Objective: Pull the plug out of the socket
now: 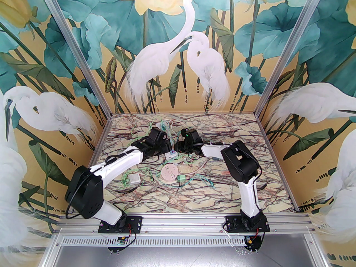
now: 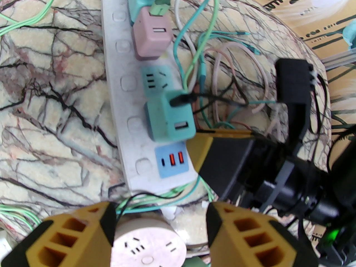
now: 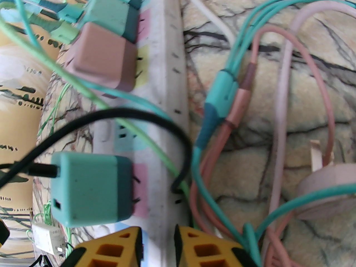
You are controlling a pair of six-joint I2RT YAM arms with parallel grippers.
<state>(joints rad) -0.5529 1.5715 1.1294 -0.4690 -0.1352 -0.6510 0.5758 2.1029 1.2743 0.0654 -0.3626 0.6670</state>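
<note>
"Teal plug point(image 2: 169, 118): where is it?"

"On the power strip point(image 2: 116, 65), just beside the blue USB panel point(image 2: 172, 161). Overhead, my arms hide it. My right gripper point(image 3: 158, 232) is open at the strip's side, its fingers cut off by the frame edge. My left gripper point(image 2: 160, 209) stands apart, holding nothing, short of the plug. Blur hides how deep the prongs sit."
</note>
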